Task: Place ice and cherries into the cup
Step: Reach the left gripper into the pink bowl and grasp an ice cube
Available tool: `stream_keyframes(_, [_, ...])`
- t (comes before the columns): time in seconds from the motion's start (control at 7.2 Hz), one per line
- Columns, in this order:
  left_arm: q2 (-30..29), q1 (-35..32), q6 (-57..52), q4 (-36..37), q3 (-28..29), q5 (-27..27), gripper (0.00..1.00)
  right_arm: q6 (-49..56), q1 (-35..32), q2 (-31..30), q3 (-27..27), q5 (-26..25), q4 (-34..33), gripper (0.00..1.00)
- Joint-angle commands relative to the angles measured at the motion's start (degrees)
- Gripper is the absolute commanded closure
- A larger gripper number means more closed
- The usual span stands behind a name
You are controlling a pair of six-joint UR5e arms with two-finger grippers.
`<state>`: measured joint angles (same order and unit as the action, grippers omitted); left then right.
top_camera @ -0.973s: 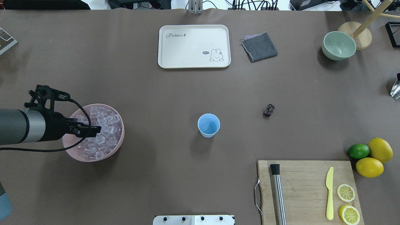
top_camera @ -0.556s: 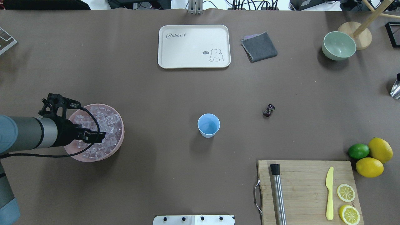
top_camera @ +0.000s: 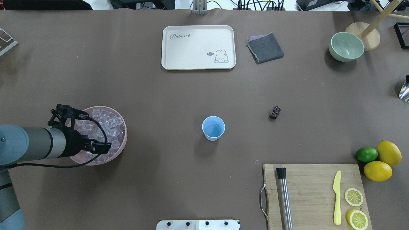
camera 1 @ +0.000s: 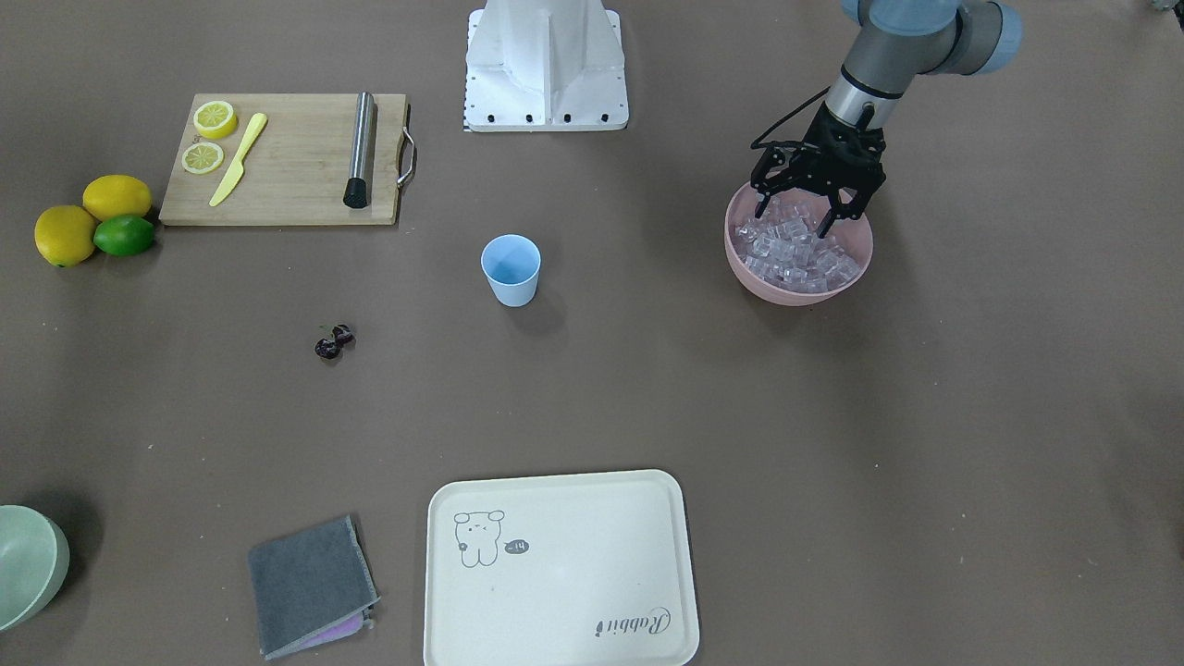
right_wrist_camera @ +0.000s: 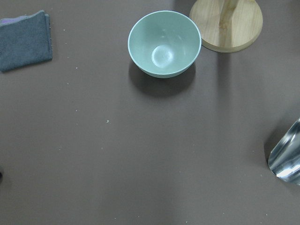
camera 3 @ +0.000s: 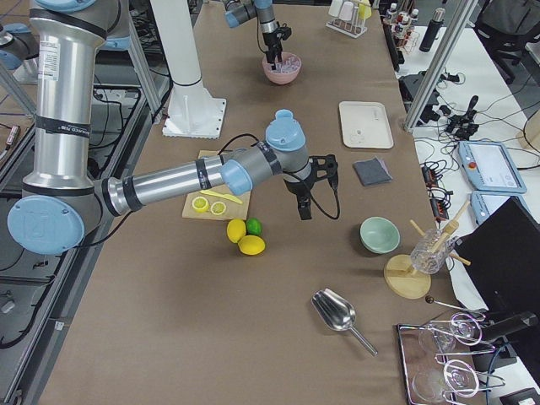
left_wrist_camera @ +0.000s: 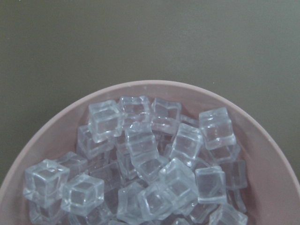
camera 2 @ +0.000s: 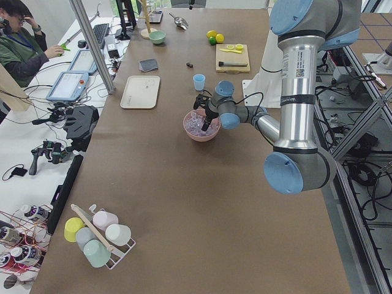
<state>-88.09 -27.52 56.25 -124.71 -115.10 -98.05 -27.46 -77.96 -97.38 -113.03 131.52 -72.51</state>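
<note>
The ice [camera 1: 795,254] fills a wide pink bowl [camera 1: 795,289] at the table's left; it also shows in the overhead view [top_camera: 110,126] and close up in the left wrist view [left_wrist_camera: 154,164]. My left gripper [camera 1: 793,219] hangs open just above the ice, over the bowl's near side [top_camera: 103,147], holding nothing. The light blue cup [top_camera: 213,128] stands upright at mid-table, and looks empty. The dark cherries [top_camera: 274,113] lie on the table to its right. My right gripper [camera 3: 302,211] shows clearly only in the exterior right view, above the table near the lemons; I cannot tell its state.
A cream tray [top_camera: 198,47], a grey cloth [top_camera: 265,48] and a pale green bowl [top_camera: 346,46] lie at the far side. A cutting board [top_camera: 313,195] carries a muddler, yellow knife and lemon slices; lemons and a lime [top_camera: 378,158] sit beside it. A metal scoop [top_camera: 404,91] is at the right edge.
My left arm has lowered its gripper toward the ice in the pink bowl. Nothing else moved.
</note>
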Motion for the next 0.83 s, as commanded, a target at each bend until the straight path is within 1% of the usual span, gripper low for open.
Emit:
stream_keyframes(0.0, [0.2,0.4,0.1,0.1,0.1,0.0,0.30,0.0,0.0,0.0,0.0,0.0,0.0,0.00])
stream_keyframes(0.14, [0.2,0.4,0.1,0.0,0.1,0.0,0.44,0.0,0.0,0.0,0.0,0.0,0.0,0.00])
stream_keyframes(0.28, [0.2,0.3,0.1,0.0,0.1,0.0,0.46,0.0,0.0,0.0,0.0,0.0,0.0,0.00])
stream_keyframes(0.42, [0.3,0.3,0.1,0.0,0.1,0.0,0.46,0.0,0.0,0.0,0.0,0.0,0.0,0.00])
stream_keyframes(0.56, [0.4,0.3,0.1,0.0,0.1,0.0,0.50,0.0,0.0,0.0,0.0,0.0,0.0,0.00])
stream_keyframes(0.69, [0.4,0.3,0.1,0.0,0.1,0.0,0.67,0.1,0.0,0.0,0.0,0.0,0.0,0.00])
